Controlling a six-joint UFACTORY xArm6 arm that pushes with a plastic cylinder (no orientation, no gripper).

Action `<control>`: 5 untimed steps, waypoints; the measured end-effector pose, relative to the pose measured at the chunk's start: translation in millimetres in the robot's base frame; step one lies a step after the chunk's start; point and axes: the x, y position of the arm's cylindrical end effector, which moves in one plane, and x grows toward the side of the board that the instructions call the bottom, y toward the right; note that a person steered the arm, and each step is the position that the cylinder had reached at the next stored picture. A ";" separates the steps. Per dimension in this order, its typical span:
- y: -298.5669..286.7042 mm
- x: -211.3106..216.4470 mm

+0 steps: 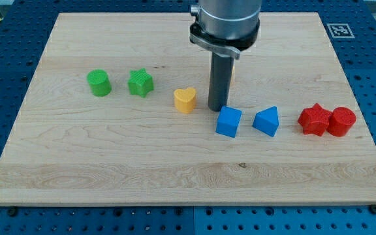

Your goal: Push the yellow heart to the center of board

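The yellow heart (185,100) lies on the wooden board (109,163), a little left of the board's middle. My tip (217,108) stands on the board just to the heart's right, a small gap apart from it. The tip is directly above and left of the blue cube (228,121), close to its top edge. The arm's grey body comes down from the view's top.
A green cylinder (99,83) and a green star (140,83) lie to the heart's left. A blue triangular block (267,121) lies right of the blue cube. A red star (314,120) and a red cylinder (341,121) touch at the right.
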 end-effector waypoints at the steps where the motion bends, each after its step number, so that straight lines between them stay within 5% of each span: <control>1: 0.1 14.9; 5: -60.0 15.4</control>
